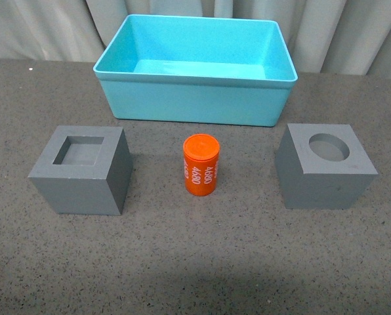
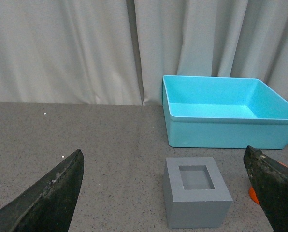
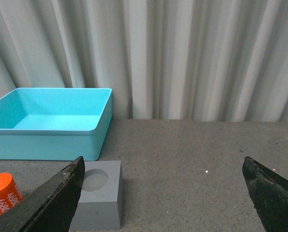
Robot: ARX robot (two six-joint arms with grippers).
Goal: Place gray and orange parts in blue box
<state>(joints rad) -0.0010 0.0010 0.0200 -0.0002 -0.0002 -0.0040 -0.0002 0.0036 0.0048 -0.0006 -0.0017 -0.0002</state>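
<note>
In the front view the turquoise blue box (image 1: pixel 195 98) stands empty at the back centre. The gray cube with a square recess (image 1: pixel 82 169) sits front left, the orange "4680" cylinder (image 1: pixel 201 165) upright in the middle, and the gray cube with a round recess (image 1: pixel 325 165) front right. Neither arm shows there. My left gripper (image 2: pixel 164 186) is open, and the square-recess cube (image 2: pixel 196 198) sits ahead of and below its fingers, with the box (image 2: pixel 231 126) behind. My right gripper (image 3: pixel 163 186) is open over bare table; the round-recess cube (image 3: pixel 98 193) sits by one finger, with the cylinder (image 3: pixel 5 193) to its left and the box (image 3: pixel 50 140) beyond.
All things rest on a dark gray speckled tabletop (image 1: pixel 195 262). Pale pleated curtains (image 1: pixel 44 26) hang close behind the box along the table's far edge.
</note>
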